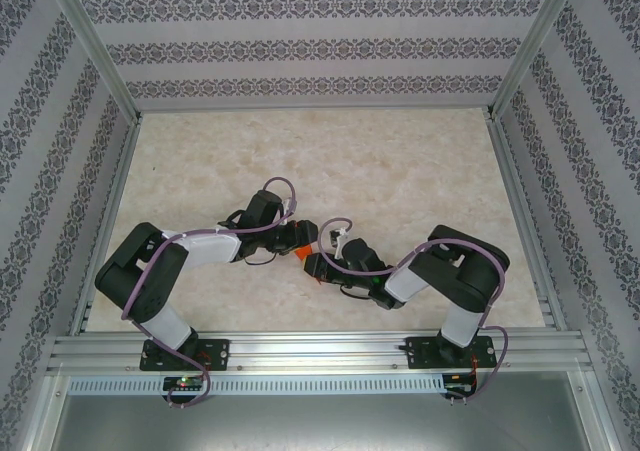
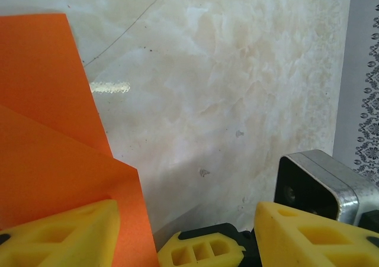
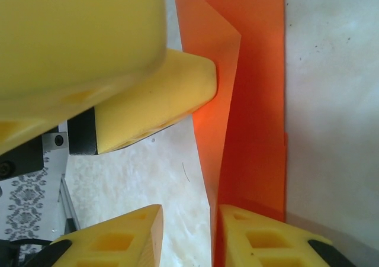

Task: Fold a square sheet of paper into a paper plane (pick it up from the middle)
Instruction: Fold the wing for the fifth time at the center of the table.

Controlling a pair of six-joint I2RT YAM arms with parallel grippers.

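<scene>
Left jaws released, wide apart over the desk (image 2: pixel 237 101). The folded orange sheet (image 2: pixel 53 154) lies at one finger (image 2: pixel 59 231), its edge just inside the gap. Right jaws parted too, grasping nothing: a raised flap of the sheet stands against one finger (image 3: pixel 266 243).

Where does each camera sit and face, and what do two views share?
Top external: above and behind the arm bases, facing down onto the table; both arms, left end effector and right end effector meeting at the orange paper.
Left wrist: on the left arm, facing past its yellow fingers across orange paper and table.
Right wrist: on the right arm, facing past its yellow fingers onto the orange paper.
Shared: the orange paper.
</scene>
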